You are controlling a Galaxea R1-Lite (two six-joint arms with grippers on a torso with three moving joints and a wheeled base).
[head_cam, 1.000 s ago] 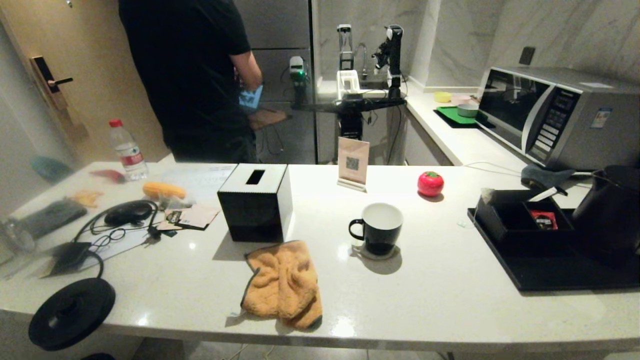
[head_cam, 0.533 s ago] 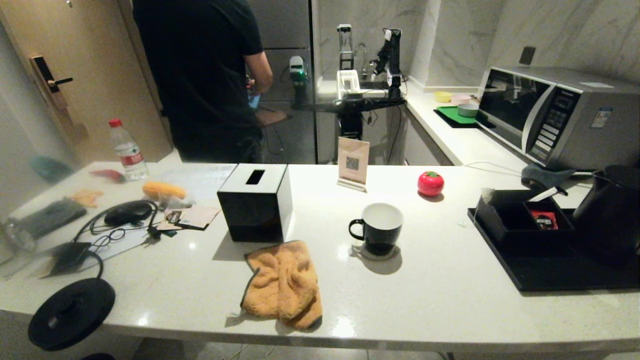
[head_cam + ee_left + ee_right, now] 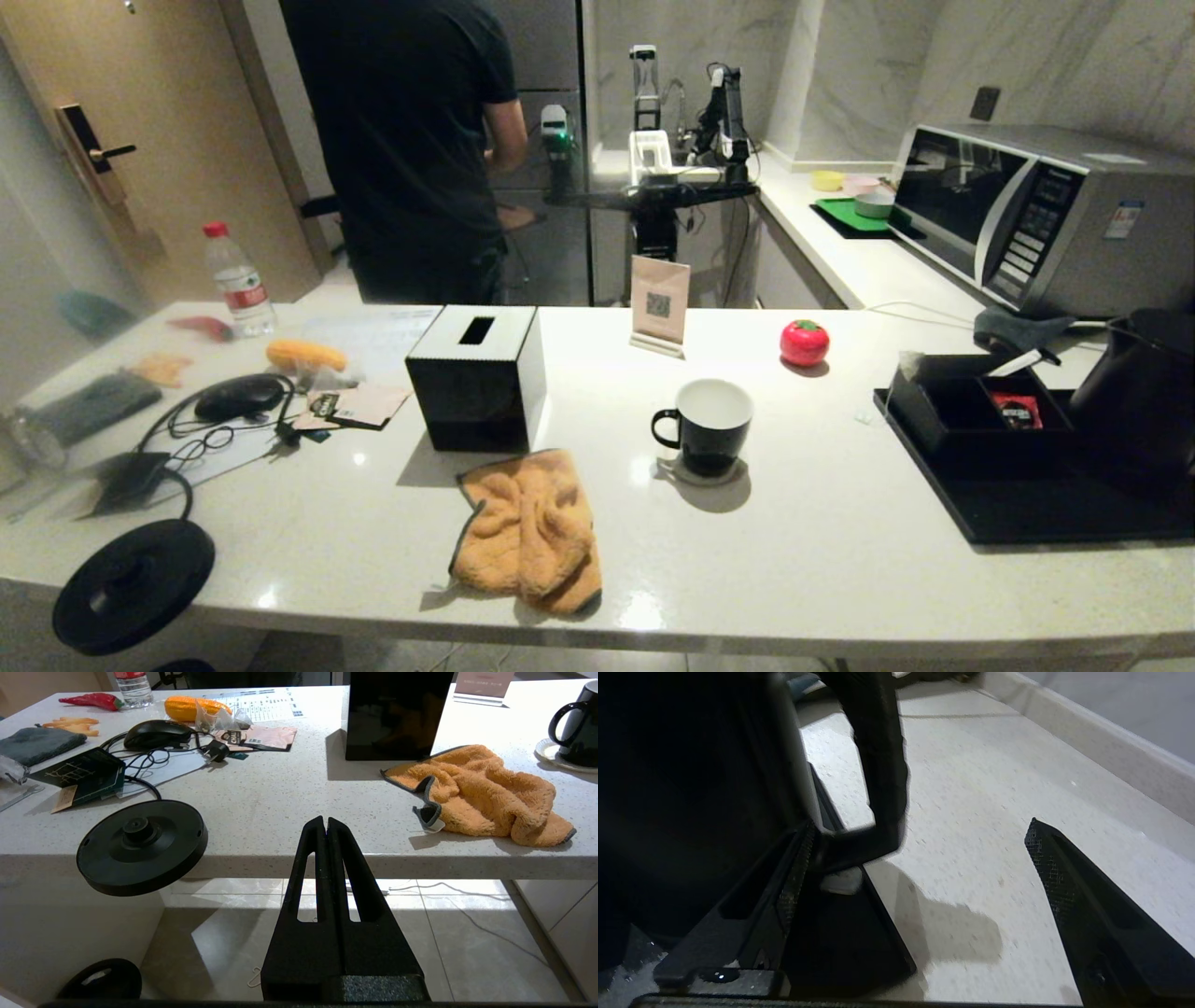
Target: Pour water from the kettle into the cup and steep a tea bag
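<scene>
Kettle point(image 3: 1141, 401) upright, handle point(image 3: 878, 760) btwn open right claw point(image 3: 915, 858).

1 cup point(image 3: 709, 425), 1 kettle point(image 3: 1141, 392), 1 black tray point(image 3: 1027, 509), 1 tissue box point(image 3: 478, 378), 1 orange cloth point(image 3: 529, 532), 1 water bottle point(image 3: 239, 282), 1 microwave point(image 3: 1036, 217), 1 round black base point(image 3: 133, 585).

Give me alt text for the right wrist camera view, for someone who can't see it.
The right gripper has its jaws spread wide around the kettle's black loop handle, one jaw by the kettle body and the other out over the pale speckled counter. The kettle stands on a black tray.
</scene>
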